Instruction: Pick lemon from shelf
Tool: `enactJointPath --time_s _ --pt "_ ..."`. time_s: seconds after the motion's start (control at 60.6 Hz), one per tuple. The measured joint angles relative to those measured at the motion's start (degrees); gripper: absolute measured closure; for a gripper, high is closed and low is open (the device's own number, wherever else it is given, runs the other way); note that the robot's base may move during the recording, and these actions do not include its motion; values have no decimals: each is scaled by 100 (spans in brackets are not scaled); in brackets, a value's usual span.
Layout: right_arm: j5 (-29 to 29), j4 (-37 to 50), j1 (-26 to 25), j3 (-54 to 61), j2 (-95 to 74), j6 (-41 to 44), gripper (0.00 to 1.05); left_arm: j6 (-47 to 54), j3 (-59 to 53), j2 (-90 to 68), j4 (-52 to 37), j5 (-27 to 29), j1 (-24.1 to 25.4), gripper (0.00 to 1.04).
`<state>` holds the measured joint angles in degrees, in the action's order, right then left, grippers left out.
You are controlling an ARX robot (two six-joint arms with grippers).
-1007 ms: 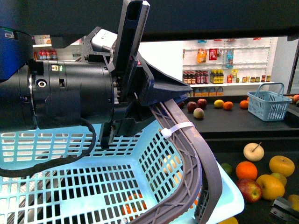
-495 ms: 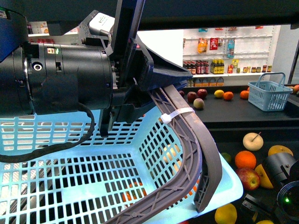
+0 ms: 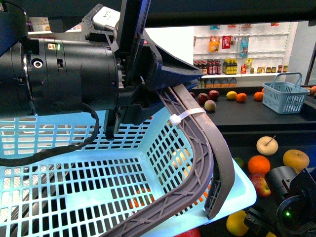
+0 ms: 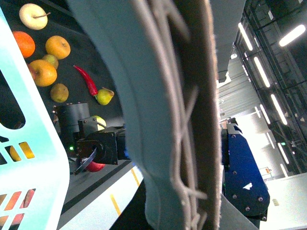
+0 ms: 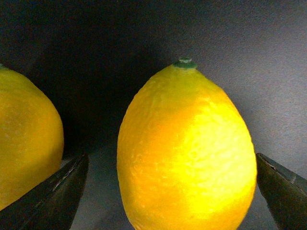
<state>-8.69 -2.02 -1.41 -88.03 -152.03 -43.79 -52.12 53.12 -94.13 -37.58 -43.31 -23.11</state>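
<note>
Two arms are showing in the front view. The left fingers (image 3: pixel 173 74) are clamping shut on the grey basket handle (image 3: pixel 207 148), holding the pale-blue shopping basket (image 3: pixel 74 187) tilted across most of the picture. Low on the right, the right arm (image 3: pixel 291 197) is reaching down over the lower tray of the black shelf (image 3: pixel 256 129), near an orange (image 3: pixel 259 164). A yellow fruit just beside its tip is probably the lemon (image 3: pixel 237 223), though this view is not settling it.

Left wrist view: the basket handle is filling the middle, too close to show the fingers themselves. Beyond it, the right arm is stooping among scattered fruit, and the lemon is too small to pick out.

Right wrist view: the lemon (image 5: pixel 187 148) is lying on its side on the dark tray with its green stem nub toward the top of the picture. The right fingers (image 5: pixel 53 191) are standing open on either side of it without touching. A second yellow fruit (image 5: pixel 26 143) is lying just beyond one finger.

By its looks, the lemon is going to feel light and firm, with waxy, dimpled skin apt to slip. Its tapering ends are offering poor purchase, so the widest belly is looking like the place to take hold, with a gentle squeeze so that it is not squirting free or nudging its neighbour.
</note>
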Motion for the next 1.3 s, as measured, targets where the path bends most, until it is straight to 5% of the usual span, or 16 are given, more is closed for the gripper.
enactJointPath --time_s 0.264,0.611,1.122,1.304 --pt "-57 234 -15 -33 -72 138 41 -2 0 0 2 0 0 96" --pt "9 1067 -232 1071 911 1040 42 -2 0 0 2 -2 0 96" --pt "2756 1191 -61 2682 5412 1239 42 -2 0 0 0 0 0 96" --pt "3456 1062 562 3425 6651 1163 42 -2 0 0 2 -2 0 96"
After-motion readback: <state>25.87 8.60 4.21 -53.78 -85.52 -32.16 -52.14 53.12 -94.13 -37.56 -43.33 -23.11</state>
